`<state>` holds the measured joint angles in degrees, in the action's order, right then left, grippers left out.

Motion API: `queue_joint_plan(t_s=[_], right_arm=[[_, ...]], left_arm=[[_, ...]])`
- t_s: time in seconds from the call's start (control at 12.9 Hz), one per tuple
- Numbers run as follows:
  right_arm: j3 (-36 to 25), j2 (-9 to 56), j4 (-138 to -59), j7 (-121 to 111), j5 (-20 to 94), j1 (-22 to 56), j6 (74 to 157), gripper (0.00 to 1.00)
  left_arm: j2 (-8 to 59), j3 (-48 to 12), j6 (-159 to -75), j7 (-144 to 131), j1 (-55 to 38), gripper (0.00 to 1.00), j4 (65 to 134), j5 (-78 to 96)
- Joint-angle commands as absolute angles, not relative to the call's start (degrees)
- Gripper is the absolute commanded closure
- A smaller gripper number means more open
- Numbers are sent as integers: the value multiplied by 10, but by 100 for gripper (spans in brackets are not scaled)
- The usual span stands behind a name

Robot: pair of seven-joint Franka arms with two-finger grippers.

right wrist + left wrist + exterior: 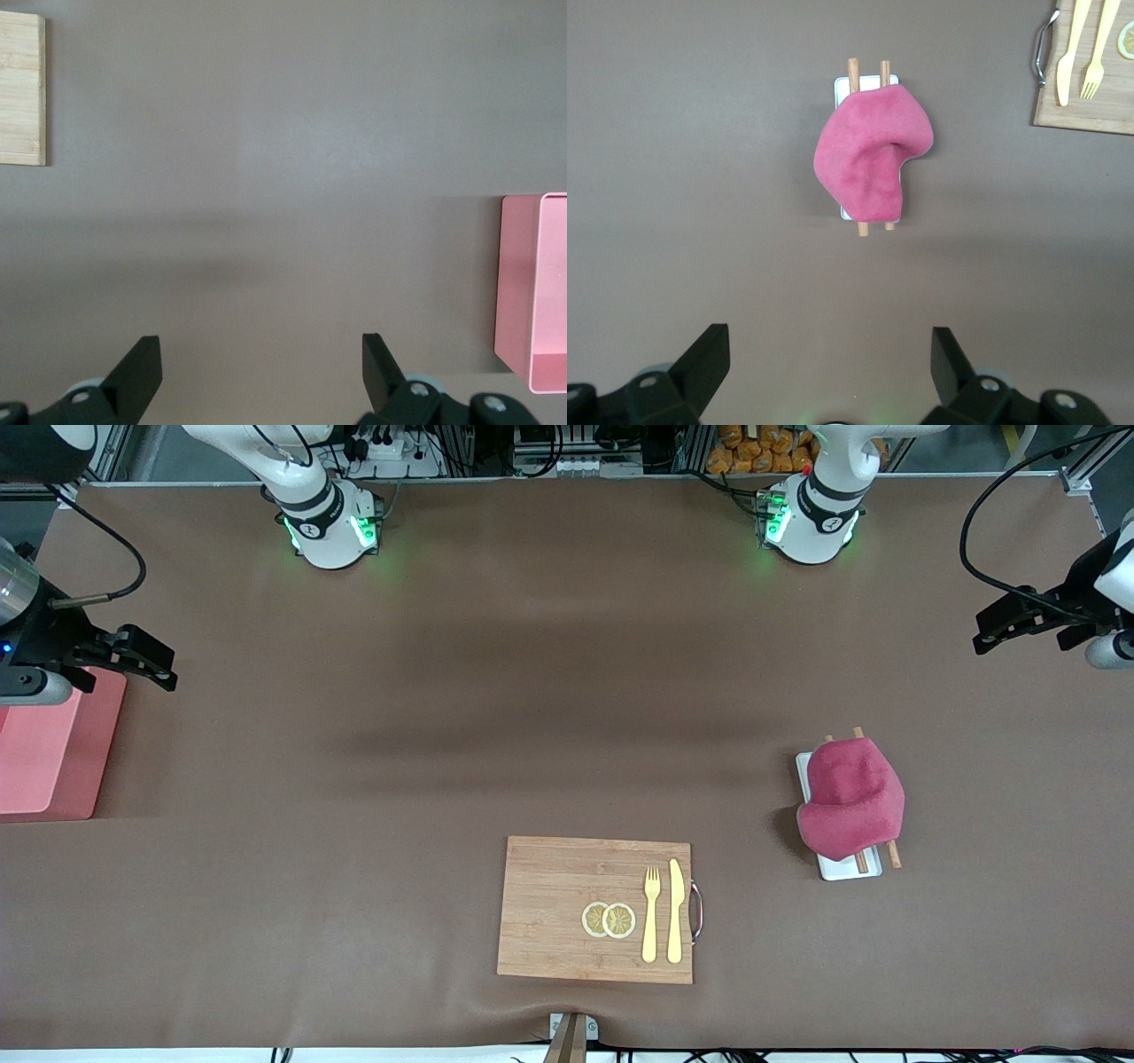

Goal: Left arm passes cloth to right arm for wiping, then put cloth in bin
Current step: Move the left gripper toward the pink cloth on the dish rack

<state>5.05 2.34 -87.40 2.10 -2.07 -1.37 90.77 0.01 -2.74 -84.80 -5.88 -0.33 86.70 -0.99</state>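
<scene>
We are at the start: the cloth (850, 799), lower right of frame, lies ungrasped. Left end effector (1005, 622) and right end effector (146, 657) are both spread. Next: left descends and pinches it.

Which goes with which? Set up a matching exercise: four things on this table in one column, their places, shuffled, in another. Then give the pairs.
Things:
1. cloth
2. fork
3. bin
4. left tool

Places:
A. on the wooden board, beside the knife
B. at the right arm's end of the table
C. draped over the white tray and chopsticks
D. open, over bare table

Pairs: 1-C, 2-A, 3-B, 4-D
</scene>
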Motion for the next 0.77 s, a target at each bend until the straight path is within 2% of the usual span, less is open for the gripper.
queue_joint_plan(t_s=[0.0,0.7], right_arm=[[52,28,-866,30,-12,-17,901,0],[52,29,-867,31,-11,-16,902,0]], left_arm=[[-5,-26,-832,-72,-4,0,864,-27],[41,-23,-853,-72,9,0,860,-26]])
